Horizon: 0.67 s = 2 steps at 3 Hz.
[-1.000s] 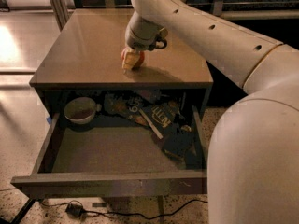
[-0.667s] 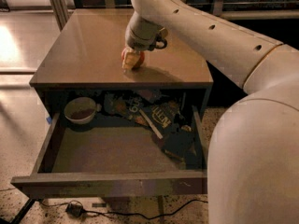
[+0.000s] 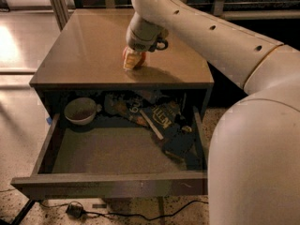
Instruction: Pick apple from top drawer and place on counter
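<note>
The apple point(image 3: 141, 58) shows as a small red patch low on the counter point(image 3: 84, 55), near the middle of its front half. My gripper point(image 3: 132, 60) comes down on it from above and is opening at the apple, with a pale yellowish finger point(image 3: 131, 61) covering most of the fruit. The apple looks to be at or just above the counter surface. Below, the top drawer point(image 3: 112, 187) is pulled wide open toward the camera.
Inside the drawer, a white bowl point(image 3: 80, 110) sits at the back left, with snack bags point(image 3: 161, 118) and a dark blue packet point(image 3: 180, 143) piled at the back right. My large white arm point(image 3: 243, 125) fills the right side. A cable point(image 3: 122, 214) lies on the floor.
</note>
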### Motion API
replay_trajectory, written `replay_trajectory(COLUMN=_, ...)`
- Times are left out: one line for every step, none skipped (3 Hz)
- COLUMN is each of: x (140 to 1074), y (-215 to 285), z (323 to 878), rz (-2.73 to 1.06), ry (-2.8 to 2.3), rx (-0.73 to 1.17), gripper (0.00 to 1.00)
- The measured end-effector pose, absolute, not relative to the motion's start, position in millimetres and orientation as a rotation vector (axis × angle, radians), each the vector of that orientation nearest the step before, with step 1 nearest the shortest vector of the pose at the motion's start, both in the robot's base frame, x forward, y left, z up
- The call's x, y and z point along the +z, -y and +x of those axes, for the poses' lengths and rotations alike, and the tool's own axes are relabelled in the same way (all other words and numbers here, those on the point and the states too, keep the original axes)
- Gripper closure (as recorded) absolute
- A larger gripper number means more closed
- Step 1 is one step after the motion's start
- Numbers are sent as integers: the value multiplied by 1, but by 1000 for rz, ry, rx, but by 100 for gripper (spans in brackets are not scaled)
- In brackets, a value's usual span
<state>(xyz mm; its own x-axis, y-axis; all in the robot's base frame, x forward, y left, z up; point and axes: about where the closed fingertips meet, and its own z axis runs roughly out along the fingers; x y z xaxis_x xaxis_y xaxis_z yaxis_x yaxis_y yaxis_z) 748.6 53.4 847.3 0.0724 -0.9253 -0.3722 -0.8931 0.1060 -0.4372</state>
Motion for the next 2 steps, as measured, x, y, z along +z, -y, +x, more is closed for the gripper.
replay_trajectory(x=847, y=-53, z=749, rz=-1774, ry=-1807, rx=-71, gripper=0)
replay_trajectory(x=847, y=-53, z=749, rz=-1774, ry=-1807, rx=-71, gripper=0)
